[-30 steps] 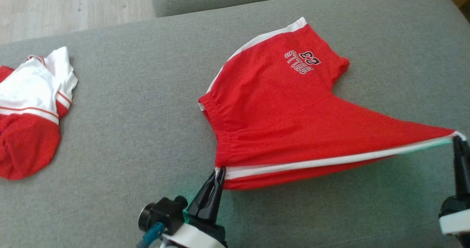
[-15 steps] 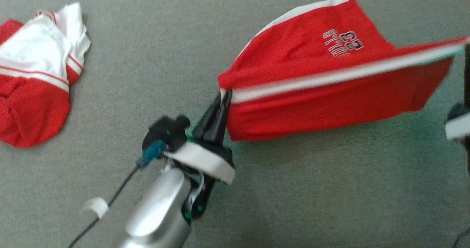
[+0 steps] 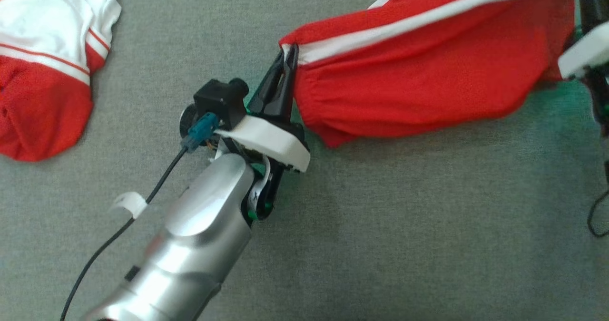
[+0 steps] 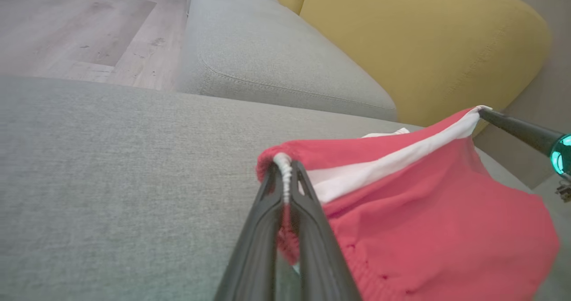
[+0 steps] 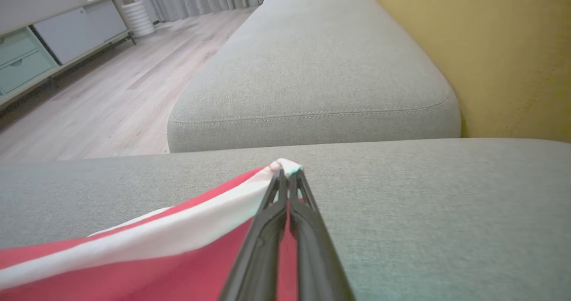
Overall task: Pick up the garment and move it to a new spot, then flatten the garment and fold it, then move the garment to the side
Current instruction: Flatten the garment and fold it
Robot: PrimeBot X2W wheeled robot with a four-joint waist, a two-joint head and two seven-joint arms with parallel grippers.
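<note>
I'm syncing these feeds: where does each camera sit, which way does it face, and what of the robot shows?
Head view: on the head, looking down at the grey cushion; left gripper and silver forearm show, pinching the red shorts.
Left wrist view: on the left wrist, facing the yellow backrest; own shut fingers, plus the right gripper at right.
Right wrist view: on the right wrist, facing the wood floor; own fingers shut on the shorts.
Shared: both wrist views show the shorts and backrest.

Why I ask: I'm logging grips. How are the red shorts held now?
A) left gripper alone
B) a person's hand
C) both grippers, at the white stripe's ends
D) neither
C: the left gripper and right gripper each pinch one end of the white stripe on the red shorts.
</note>
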